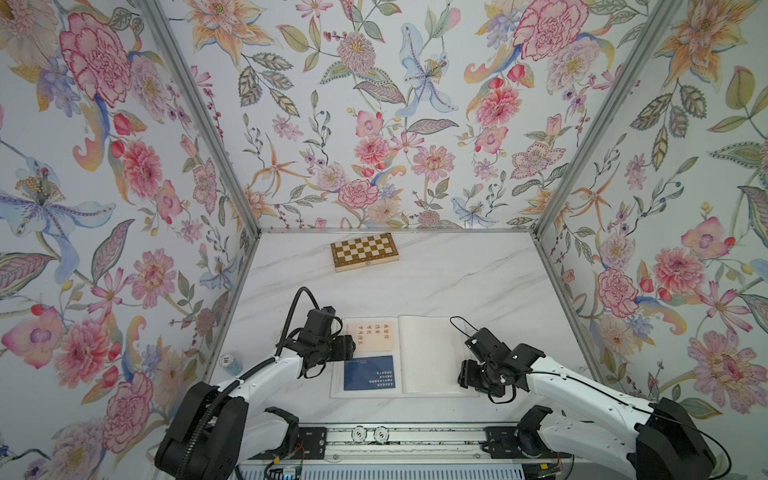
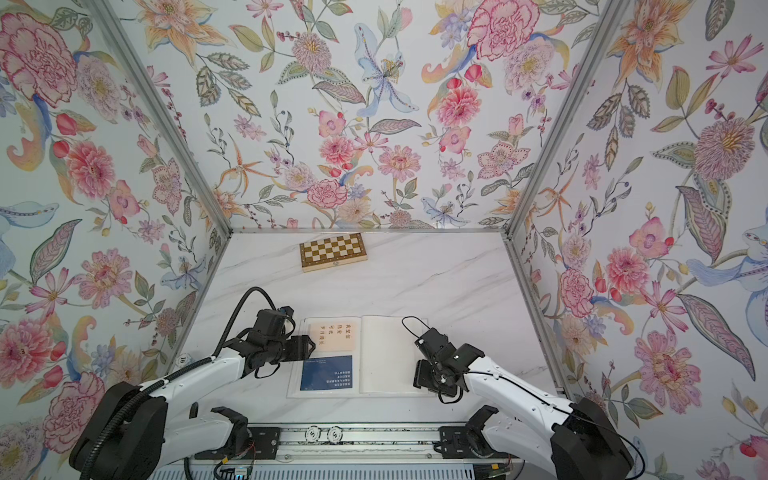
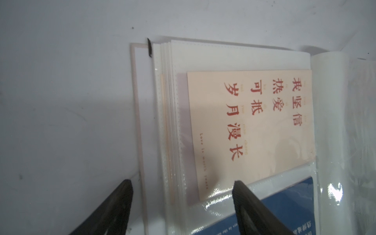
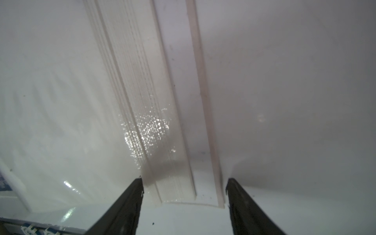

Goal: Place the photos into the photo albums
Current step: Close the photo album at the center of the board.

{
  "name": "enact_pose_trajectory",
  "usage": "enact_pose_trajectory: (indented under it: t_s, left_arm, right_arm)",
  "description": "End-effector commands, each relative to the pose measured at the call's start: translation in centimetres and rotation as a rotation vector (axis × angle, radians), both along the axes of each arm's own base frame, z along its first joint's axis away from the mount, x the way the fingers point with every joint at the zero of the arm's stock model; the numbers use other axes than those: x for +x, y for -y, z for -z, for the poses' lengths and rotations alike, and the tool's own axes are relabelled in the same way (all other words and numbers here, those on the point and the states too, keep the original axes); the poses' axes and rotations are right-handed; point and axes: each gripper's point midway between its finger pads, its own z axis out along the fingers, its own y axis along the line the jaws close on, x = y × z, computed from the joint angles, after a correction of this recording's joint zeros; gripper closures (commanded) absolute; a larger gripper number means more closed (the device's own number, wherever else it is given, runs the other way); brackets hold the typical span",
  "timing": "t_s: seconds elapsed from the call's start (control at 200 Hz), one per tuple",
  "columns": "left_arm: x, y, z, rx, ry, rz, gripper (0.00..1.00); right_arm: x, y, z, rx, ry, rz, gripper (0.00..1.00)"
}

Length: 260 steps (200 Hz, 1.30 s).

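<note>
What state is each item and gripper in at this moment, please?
Photo album: open, lying flat.
Cream card: sleeved, left page, far pocket.
Navy card: sleeved, left page, near pocket.
Chessboard box: closed.
Left gripper: open, empty.
Right gripper: open, empty.

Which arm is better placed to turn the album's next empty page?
Right, probably: the right pincer, open, straddles the page edges on the album's empty side; the left pincer hovers by the filled side.

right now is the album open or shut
Open: the album lies spread flat, cream card and blue card showing in its left page.
</note>
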Motion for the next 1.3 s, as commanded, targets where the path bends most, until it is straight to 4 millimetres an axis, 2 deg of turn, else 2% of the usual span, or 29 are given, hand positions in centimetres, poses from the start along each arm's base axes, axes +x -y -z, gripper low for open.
enact_pose_trajectory:
  t_s: [0.0,0.38,0.691,1.296]
  left_arm:
    - [-3.8,-0.8,2.4,0.028,-0.147,0.02,0.25]
    - [-4.0,-0.1,2.4,0.007,-0.146,0.025,0.31]
    - [-4.2,0.5,2.8,0.008,-0.157,0.037,0.32]
    - [-4.2,0.8,2.8,0.001,-0.161,0.039,0.32]
  right_arm:
    - [-0.8,1.1,0.7,-0.041,-0.021,0.025,0.33]
    - [-1.3,0.5,0.8,-0.025,-0.043,0.004,0.33]
    - [-1.6,-1.2,1.1,0.007,-0.05,-0.026,0.33]
    - [0.0,-3.5,-0.6,0.035,-0.003,-0.061,0.33]
